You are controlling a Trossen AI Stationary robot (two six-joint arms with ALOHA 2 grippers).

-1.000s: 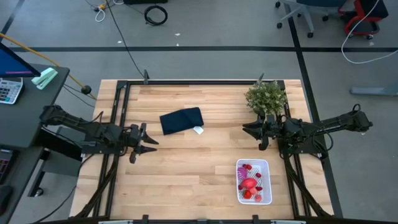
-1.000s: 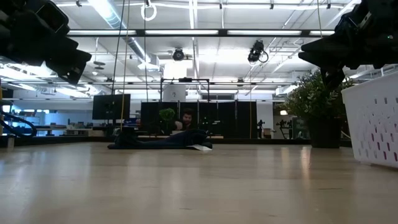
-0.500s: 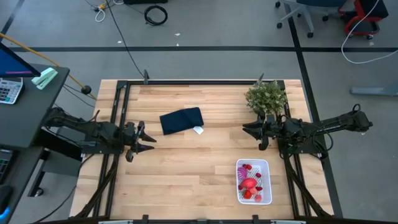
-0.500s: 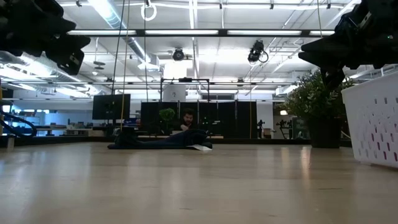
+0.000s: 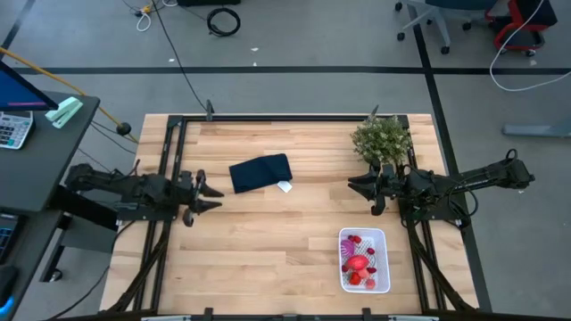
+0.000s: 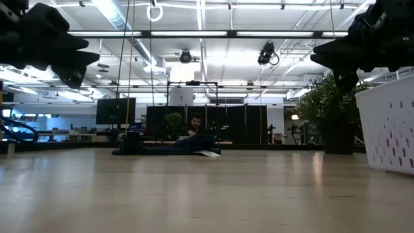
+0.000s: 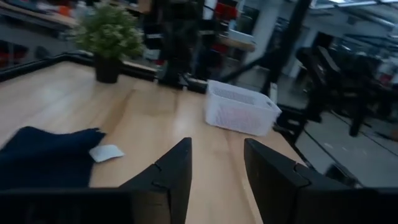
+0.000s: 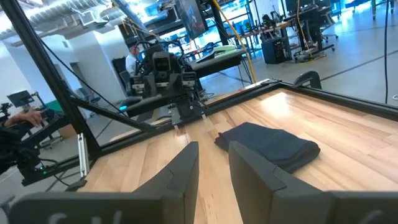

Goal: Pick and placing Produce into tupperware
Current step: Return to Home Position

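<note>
Produce [image 5: 358, 263] in tupperware [image 5: 364, 231] beside right gripper [image 5: 361, 196], far from left gripper [image 5: 212, 198] | both grippers' fingers apart | low view: we see tupperware cut off, contents hidden | wooden table [image 5: 268, 241]; open lab beyond

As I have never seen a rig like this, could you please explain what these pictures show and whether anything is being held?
Two dark robot arms work at a wooden table. One picture looks straight down, one looks level across the tabletop, and one comes from each arm's wrist. On the table are a white tupperware holding the toy produce, a navy cloth and a green plant. The left arm's fingers and the right arm's fingers hang open at opposite sides; neither holds anything.
</note>
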